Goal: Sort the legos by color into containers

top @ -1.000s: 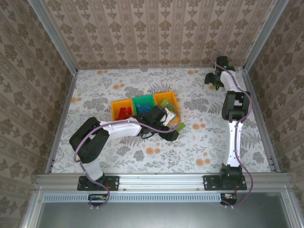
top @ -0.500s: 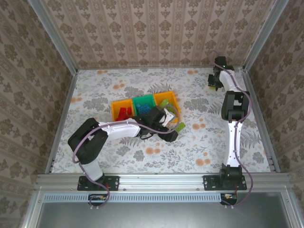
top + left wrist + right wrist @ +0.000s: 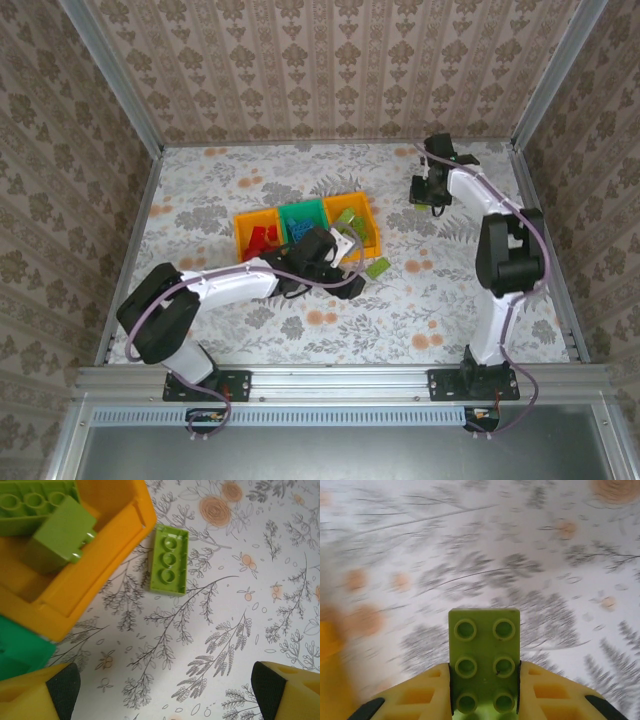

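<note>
the right fingers are clamped on a lime brick by its two long side walls, studs facing the wrist camera. in the top view they sit over the tabletop at about 2 o'clock of the bin row. the left fingers stand wide apart and hold nothing. a second lime brick lies at their 12 o'clock, flat and studs down, just beside the orange bin at its 3 o'clock. that bin already holds lime bricks. the bricks look light, rigid and smooth-sided, so i judge a centred squeeze across the long flat sides holds best. a corner pinch would likely let one twist or pop free.
</note>
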### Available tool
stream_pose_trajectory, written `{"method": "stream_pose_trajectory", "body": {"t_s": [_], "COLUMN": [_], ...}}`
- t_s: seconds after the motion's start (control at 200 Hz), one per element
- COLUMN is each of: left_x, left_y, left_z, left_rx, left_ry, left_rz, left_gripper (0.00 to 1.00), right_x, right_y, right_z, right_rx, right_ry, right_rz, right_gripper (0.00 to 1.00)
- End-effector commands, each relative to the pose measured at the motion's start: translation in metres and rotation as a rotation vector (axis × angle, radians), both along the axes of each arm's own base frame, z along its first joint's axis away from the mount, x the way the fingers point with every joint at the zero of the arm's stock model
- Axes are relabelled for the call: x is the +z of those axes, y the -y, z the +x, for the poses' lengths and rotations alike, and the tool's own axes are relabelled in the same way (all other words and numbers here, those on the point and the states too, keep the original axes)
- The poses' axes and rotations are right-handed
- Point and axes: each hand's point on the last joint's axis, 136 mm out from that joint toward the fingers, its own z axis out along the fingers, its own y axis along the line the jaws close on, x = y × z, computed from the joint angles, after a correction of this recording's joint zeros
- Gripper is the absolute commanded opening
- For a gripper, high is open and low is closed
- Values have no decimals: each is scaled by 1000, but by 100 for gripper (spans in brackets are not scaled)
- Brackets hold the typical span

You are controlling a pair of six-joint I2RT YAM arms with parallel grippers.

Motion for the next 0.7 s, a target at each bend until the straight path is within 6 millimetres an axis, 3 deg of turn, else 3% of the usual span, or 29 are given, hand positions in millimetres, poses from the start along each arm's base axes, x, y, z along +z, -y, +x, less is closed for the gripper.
{"method": "stream_pose_trajectory", "body": {"t_s": [0.0,0.17,0.245,0.345,0.48,0.695], "left_x": [8,15,17,17,16,16], "left_y": [-21,-52,-64,-79,-90,-99], "left_z": [8,14,16,21,23,22], "left_rx": [106,219,258,306,343,377], "left_ry": [37,63,72,73,66,66], "left_rz": [3,-7,-12,-18,-14,-21], "left_gripper": [92,93,94,96,97,99], "right_x": [28,62,68,60,38,15], "right_y": [-42,-86,-104,-133,-155,-179], "right_z": [-23,-60,-72,-84,-88,-72], "right_rx": [46,119,159,230,261,257], "right_ry": [78,175,185,156,110,123], "right_rz": [76,96,113,111,108,104], "right_gripper": [25,25,25,25,25,26]}}
